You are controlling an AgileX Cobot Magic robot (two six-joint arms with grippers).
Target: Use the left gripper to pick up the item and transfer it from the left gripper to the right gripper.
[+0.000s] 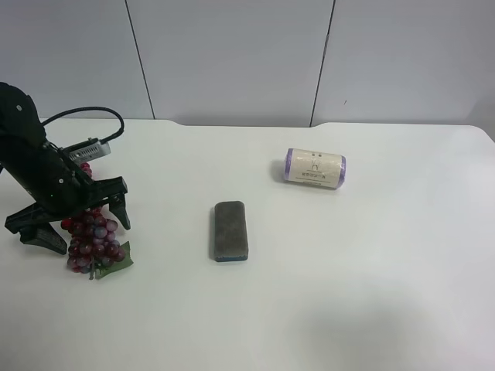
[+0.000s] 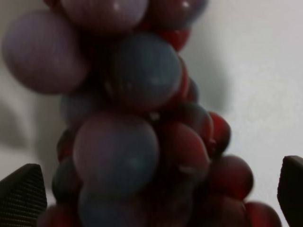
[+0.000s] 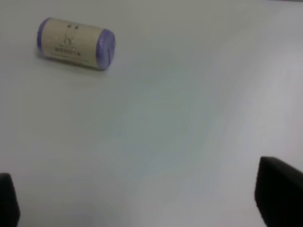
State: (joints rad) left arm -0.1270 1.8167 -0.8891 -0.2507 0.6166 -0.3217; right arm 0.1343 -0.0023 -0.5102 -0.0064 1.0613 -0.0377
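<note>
Straddling the grapes [image 1: 94, 246] with jaws spread, the left gripper [image 1: 87, 230] has not yet clenched; the bunch lies on the table [image 1: 348, 270]. 3 steps remain: grasp, lift, handover. The right gripper [image 3: 142, 198] hangs released, empty.

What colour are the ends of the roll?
Purple; the roll shows best in the right wrist view.

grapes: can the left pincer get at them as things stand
Probably yes. The left pincer hangs open right over the grapes, its fingers showing on either side of the bunch in the left wrist view, and nothing lies between them.
</note>
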